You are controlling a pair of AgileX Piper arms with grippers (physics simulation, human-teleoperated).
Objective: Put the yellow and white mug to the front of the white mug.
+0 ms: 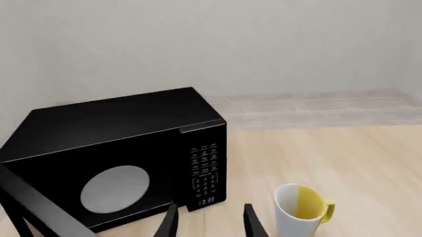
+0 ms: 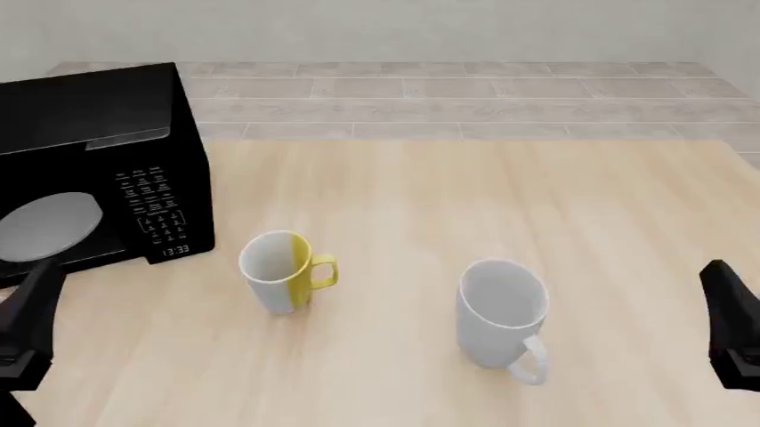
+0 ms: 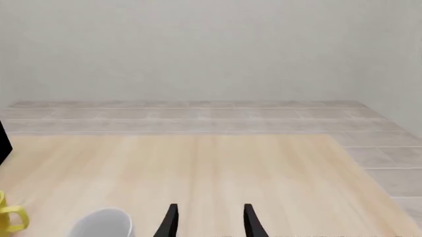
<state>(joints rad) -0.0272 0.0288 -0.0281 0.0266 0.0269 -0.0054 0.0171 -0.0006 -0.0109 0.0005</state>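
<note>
Nothing of the task looks done yet. Both mugs stand upright on the wooden bench point(image 2: 499, 196), well apart from each other and untouched by either arm. The yellow and white mug point(image 2: 280, 270) sits toward the left part of the bench, near the front corner of the black microwave point(image 2: 89, 178) but clear of it, its yellow handle turned toward the white mug point(image 2: 501, 311). The white mug stands right of the middle and a little closer to the near edge, with its handle pointing toward that edge.

The left gripper point(image 1: 209, 221) hangs low by the near-left corner of the bench, its fingers spread with an empty gap between them; the small mug shows just to one side of them in the left wrist view, not between them. The right gripper point(image 3: 208, 221) waits by the near-right edge, likewise parted and holding nothing (only the rim of the white mug and a bit of yellow handle show in its wrist view).

What remains, as I judge it, is the whole job: reach the small mug, close on it, lift it and set it down on the bare strip between the white mug and the near edge. The left arm looks the better placed to do so. That strip is narrow, and the white handle juts into it, so the placing will need care.
</note>
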